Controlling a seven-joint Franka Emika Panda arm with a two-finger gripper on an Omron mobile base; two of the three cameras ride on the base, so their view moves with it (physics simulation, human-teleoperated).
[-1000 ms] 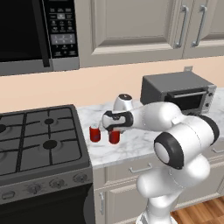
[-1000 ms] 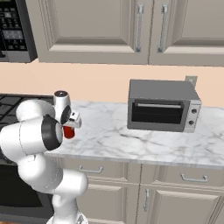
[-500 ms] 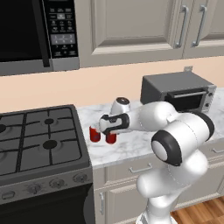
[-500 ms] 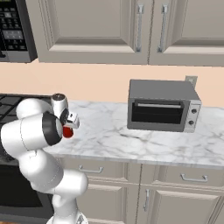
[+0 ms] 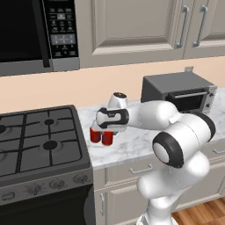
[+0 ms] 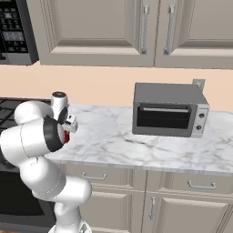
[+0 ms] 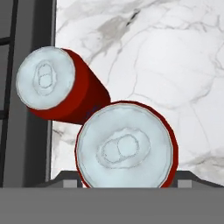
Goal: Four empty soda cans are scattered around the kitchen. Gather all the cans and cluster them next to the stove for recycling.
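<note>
Reaching low over the left end of the marble bench, the white arm brings its hand down right above two red soda cans that stand upright side by side, close to the bench's left edge where it meets the stove. In the left base view the left can sits nearest the stove's side and the right can is just beside it, apparently touching; both stand towards the front half of the bench, well apart from the grey toaster oven that stands at the back towards the right end. The hand view looks straight down on their silver tops: the nearer can rises between the two dark finger tips, whose ends just show on either side of it at the bottom, and the farther can stands behind it next to the dark stove edge. The finger tips flank the nearer can closely, but I cannot tell whether they press on it or merely stand beside it. From the right base view the arm's elbow hides most of this, with a sliver of red can showing beside the hand. A black microwave hangs above the stove, beside grey cupboards.
</note>
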